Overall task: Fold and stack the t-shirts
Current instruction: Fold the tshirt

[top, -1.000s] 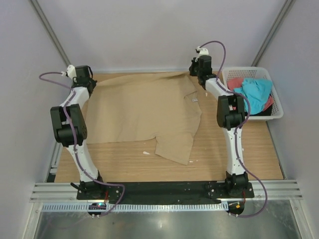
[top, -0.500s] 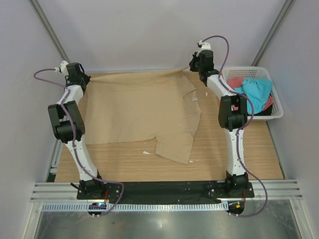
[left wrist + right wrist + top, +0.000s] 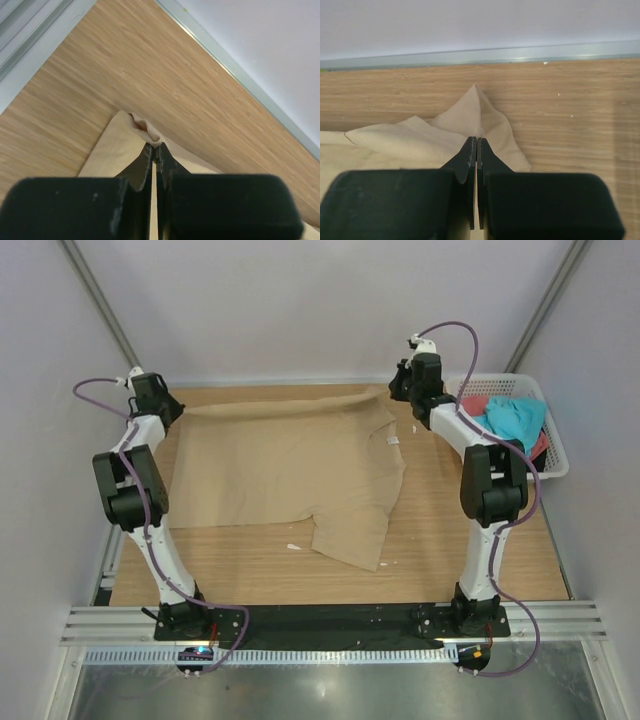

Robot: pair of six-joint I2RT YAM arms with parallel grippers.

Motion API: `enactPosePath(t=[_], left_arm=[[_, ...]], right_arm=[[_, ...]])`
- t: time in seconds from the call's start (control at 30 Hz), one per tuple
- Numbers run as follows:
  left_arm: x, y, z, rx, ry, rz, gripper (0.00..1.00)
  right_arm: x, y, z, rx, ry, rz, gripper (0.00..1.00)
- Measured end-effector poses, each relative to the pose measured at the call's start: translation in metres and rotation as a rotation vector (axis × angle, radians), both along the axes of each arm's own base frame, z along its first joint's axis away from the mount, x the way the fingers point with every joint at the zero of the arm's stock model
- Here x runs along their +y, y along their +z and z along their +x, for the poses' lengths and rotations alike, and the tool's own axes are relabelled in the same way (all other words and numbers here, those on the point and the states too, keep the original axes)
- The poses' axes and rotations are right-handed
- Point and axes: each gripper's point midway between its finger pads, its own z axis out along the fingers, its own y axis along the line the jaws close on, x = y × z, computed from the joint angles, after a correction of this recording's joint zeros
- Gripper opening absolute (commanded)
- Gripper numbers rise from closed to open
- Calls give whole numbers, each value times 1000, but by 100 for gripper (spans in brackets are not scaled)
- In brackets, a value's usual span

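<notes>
A tan-beige t-shirt (image 3: 290,465) lies spread on the wooden table, its small white neck label (image 3: 391,440) near its right side. My left gripper (image 3: 172,410) is shut on the shirt's far left corner (image 3: 147,132). My right gripper (image 3: 396,392) is shut on the far right corner (image 3: 475,117). The far edge of the shirt runs taut between them. One sleeve (image 3: 352,535) hangs toward the front. A turquoise t-shirt (image 3: 512,422) and a coral-red one (image 3: 470,405) lie in the white basket.
The white lattice basket (image 3: 550,455) stands at the table's right edge, just right of my right arm. Grey walls close in at the back and both sides. Bare wood (image 3: 250,560) shows in front of the shirt.
The right gripper has moved up and to the right, pulling the shirt's far edge straighter and flatter along the back of the table.
</notes>
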Motion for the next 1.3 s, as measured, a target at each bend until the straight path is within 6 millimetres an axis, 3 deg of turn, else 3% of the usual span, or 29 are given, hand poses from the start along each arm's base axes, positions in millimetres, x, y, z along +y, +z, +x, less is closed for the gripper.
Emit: enactPosePath(t=[0.2,0.57,0.77,1.0,1.3], left_arm=[[-1,-4,-22,44,-15,8,0],[-7,-34,-58,170,-18,0,0],[-7,-46,-73,223,-5,-4,0],[-10,-56,-85,276,-2,-16,0],[-10,-62,-94,321,5,-20,0]], right_arm=[[0,-11,-28,45,-4,11,1],[-1,-30,-85,108,-28,44,1],[0,-61,-119,174,-35,68,1],[0,-69,-133,188,-36,76,1],[-1,-54,-142,156,-33,83,1]])
